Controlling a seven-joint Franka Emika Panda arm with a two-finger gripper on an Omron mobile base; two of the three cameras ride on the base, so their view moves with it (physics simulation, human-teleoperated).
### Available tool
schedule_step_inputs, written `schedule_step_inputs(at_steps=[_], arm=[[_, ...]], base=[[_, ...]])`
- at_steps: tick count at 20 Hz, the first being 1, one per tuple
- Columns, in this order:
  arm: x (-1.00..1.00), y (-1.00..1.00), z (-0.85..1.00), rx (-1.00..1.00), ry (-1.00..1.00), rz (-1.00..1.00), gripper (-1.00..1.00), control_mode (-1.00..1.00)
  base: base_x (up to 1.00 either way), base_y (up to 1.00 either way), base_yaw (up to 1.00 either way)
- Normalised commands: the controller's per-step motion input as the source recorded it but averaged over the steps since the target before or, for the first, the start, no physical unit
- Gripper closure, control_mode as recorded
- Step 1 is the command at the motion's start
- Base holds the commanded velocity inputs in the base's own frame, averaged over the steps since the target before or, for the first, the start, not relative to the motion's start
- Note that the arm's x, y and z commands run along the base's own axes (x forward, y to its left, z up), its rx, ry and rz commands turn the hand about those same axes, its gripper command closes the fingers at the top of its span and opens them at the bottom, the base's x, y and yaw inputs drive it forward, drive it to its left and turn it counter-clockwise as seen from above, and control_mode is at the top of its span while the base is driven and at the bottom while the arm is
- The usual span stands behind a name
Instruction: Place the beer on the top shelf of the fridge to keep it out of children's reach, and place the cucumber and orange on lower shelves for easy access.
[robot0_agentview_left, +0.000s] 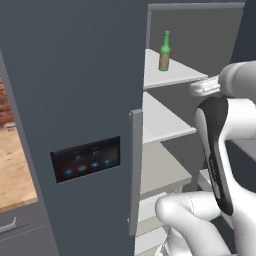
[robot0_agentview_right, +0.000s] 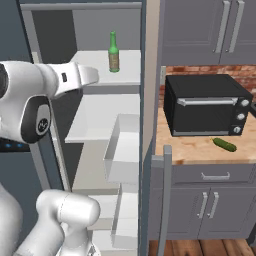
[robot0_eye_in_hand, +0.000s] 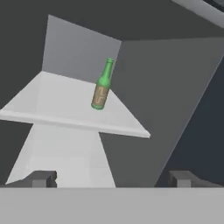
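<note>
The fridge (robot0_agentview_left: 75, 75) stands open. The green beer (robot0_agentview_left: 164, 51) (robot0_agentview_right: 114, 52) (robot0_eye_in_hand: 101, 86) stands upright on the top shelf (robot0_agentview_left: 177, 75) (robot0_agentview_right: 131, 67) (robot0_eye_in_hand: 52, 105), toward the front. My gripper (robot0_eye_in_hand: 113, 179) is open with nothing between its fingers, drawn back from the shelf's front edge and a little below the bottle. The hand (robot0_agentview_left: 202, 88) (robot0_agentview_right: 85, 75) hovers in front of that shelf. The lower shelves (robot0_agentview_left: 160, 122) (robot0_agentview_right: 97, 117) are bare. The cucumber (robot0_agentview_right: 224, 144) lies on the wooden counter to the right of the fridge. The orange is out of view.
A black countertop oven (robot0_agentview_right: 205, 105) sits on the counter (robot0_agentview_right: 195, 150) just behind the cucumber. The fridge door (robot0_agentview_left: 87, 159) with its touch panel and bar handle (robot0_agentview_left: 135, 170) stands to my left. Door bins (robot0_agentview_right: 125, 150) hang at the fridge's right side.
</note>
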Motion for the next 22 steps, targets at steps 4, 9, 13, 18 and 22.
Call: schedule_step_inputs(at_steps=[4,9,13,18,22], arm=[[-0.85,0.13,-0.2,0.05,0.15,-0.08,-1.0,-1.0],[-0.77,0.16,-0.38,0.16,0.13,-0.05,-1.0,-1.0],[-0.69,0.2,-0.43,0.21,0.12,0.0,-1.0,-1.0],[-0.33,0.25,-0.25,0.26,0.06,0.0,-1.0,-1.0],[-0.13,0.25,-0.09,0.25,0.07,0.0,-1.0,-1.0]], base=[[0.0,0.0,0.0],[0.0,0.0,0.0],[0.0,0.0,0.0],[0.0,0.0,0.0],[0.0,0.0,0.0]])
